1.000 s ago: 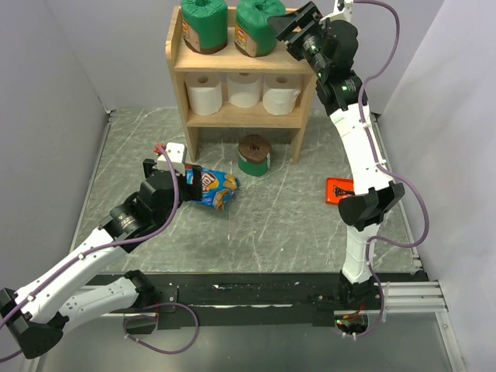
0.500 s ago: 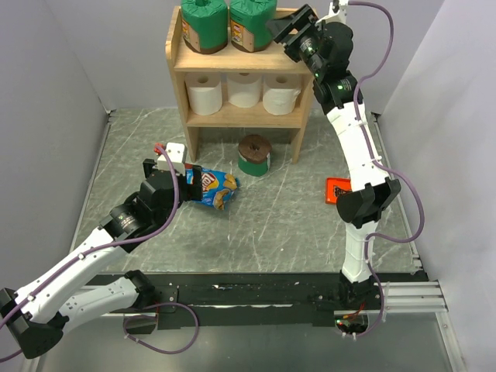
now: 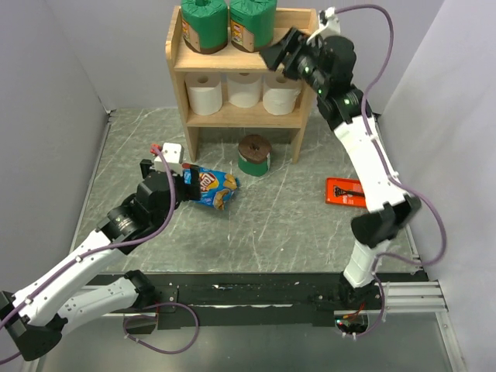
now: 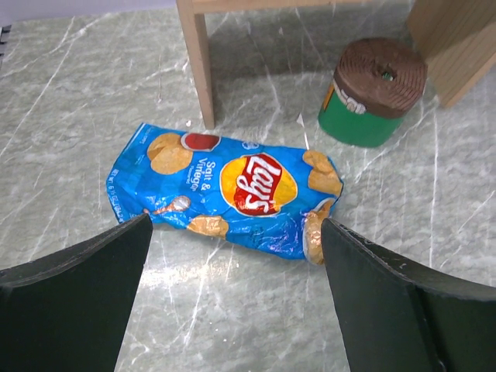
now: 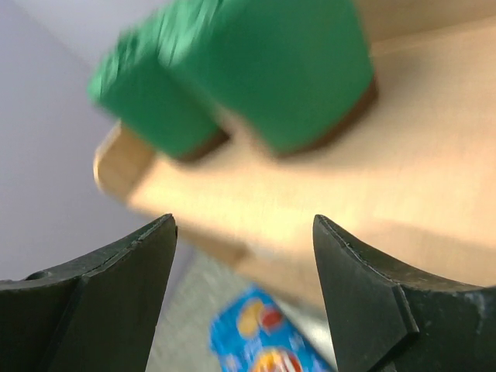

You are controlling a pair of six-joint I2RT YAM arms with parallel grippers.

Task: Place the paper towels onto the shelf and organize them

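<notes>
**1. Pincer state.** My left pincer (image 3: 172,170) is fully open and holds nothing. It hovers well above the blue crinkly chip bag (image 3: 211,186). My right pincer (image 3: 280,56) is partly open and also empty. It sits at the 3 o'clock end of the top board of the small light-wood two-tier shelf (image 3: 298,139).

**2. Hazards.**
- If the left pincer closes where it is, it grips only air.
- The loose green-wrapped paper towel roll (image 3: 253,155) stands on the grey marbled table (image 3: 294,232) at the shelf's 6 o'clock side, between its legs. A steep lift risks striking the lower board or the leg at 3 o'clock.
- A sweep of my right pincer toward 9 o'clock can push the nearest green roll (image 3: 252,27) over the low rim.
- The flat orange razor package (image 3: 345,191) lies at 4 o'clock from the loose roll, under the right arm's likely line of descent.

**3. Containers.**
- The top tier holds two green-wrapped rolls, one at 9 o'clock (image 3: 204,23) and one at centre. The 3 o'clock end is free, and I judge it to be the place for the last roll.
- The lower tier holds three plain white rolls (image 3: 245,87) side by side, filling it.
</notes>
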